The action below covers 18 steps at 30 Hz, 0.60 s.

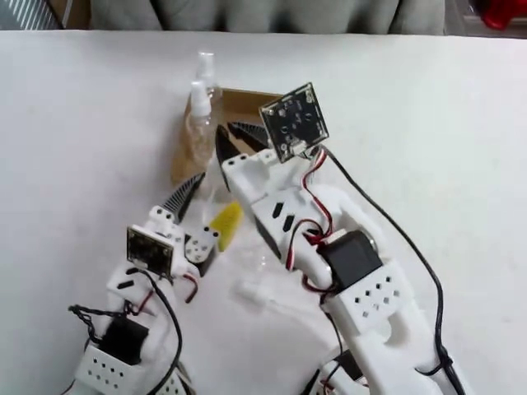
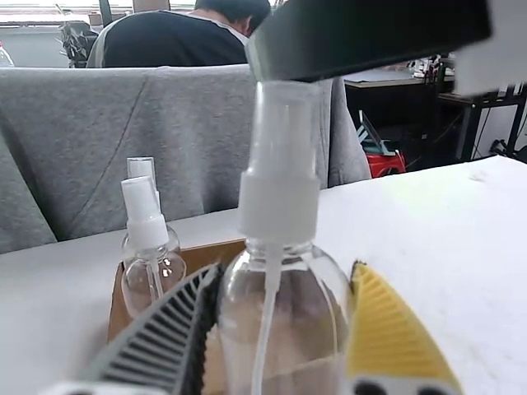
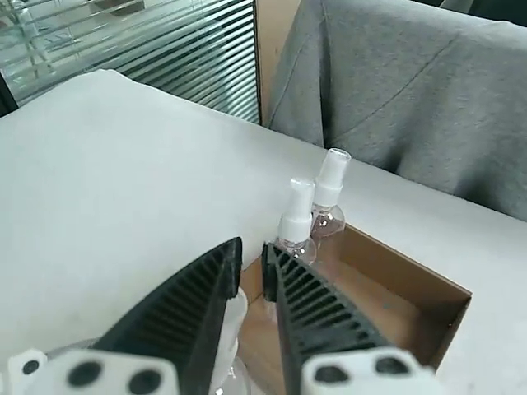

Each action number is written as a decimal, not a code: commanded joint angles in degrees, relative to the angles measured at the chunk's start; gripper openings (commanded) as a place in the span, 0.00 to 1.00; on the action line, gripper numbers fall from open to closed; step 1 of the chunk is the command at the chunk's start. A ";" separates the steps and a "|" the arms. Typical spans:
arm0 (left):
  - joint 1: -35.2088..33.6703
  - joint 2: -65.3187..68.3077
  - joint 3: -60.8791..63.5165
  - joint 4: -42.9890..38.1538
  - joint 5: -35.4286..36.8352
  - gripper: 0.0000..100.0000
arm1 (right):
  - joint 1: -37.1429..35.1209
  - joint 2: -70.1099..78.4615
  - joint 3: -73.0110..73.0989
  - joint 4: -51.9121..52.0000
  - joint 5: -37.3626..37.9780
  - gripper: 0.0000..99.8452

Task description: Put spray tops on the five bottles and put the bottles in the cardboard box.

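My left gripper (image 1: 212, 197) (image 2: 284, 271) is shut on a clear bottle (image 2: 280, 321) standing upright between its black and yellow fingers, a white spray top (image 2: 280, 189) seated on its neck. My right gripper (image 1: 235, 136) (image 3: 251, 247) hangs directly over that spray top, its black fingers shut with nothing between them. Just beyond lies the cardboard box (image 1: 247, 103) (image 3: 403, 288), holding two capped bottles (image 1: 200, 123) (image 2: 148, 247) (image 3: 296, 222) in its left end. A loose spray top (image 1: 263, 292) lies on the table between the two arms.
The white table (image 1: 428, 99) is bare to the right and left of the box. A grey cloth-covered chair back (image 2: 82, 140) stands past the far edge. The right arm's body (image 1: 346, 263) crosses the near middle of the table.
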 commanded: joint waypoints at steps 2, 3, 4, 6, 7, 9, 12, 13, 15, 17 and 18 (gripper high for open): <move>-0.31 -0.84 -0.09 -0.70 -0.44 0.02 | -0.22 -3.56 -2.46 1.01 0.09 0.02; -0.31 -0.84 -0.09 -0.70 -0.44 0.02 | -0.22 -4.35 -2.46 0.84 0.09 0.02; -0.31 -0.84 -0.09 -0.70 -0.44 0.02 | -0.13 -5.23 -2.46 0.13 0.09 0.02; -0.31 -0.84 -0.09 -0.70 -0.35 0.02 | 1.27 -6.64 -2.46 -0.22 0.09 0.02; -0.31 -0.84 -0.09 -0.70 -0.35 0.02 | 2.33 -7.16 -2.46 -0.22 0.09 0.02; -0.31 -0.75 -0.09 -0.70 -0.35 0.02 | 4.88 -8.04 -2.29 0.04 0.09 0.02; -0.31 -0.75 -0.09 -0.70 -0.18 0.02 | 9.98 -8.22 -1.49 1.01 -0.09 0.02; -0.31 -0.75 -0.09 -0.70 -0.18 0.02 | 11.30 -8.48 -0.70 1.36 -0.18 0.02; -0.31 -0.75 -0.09 -0.70 -0.09 0.02 | 13.49 -8.57 1.05 2.68 -0.26 0.02; -1.63 -0.75 -0.26 -1.14 0.09 0.02 | 14.73 -8.57 3.52 4.18 -0.26 0.02; -2.77 -0.75 -0.53 -1.32 0.18 0.02 | 14.99 -8.57 5.10 4.53 -0.26 0.02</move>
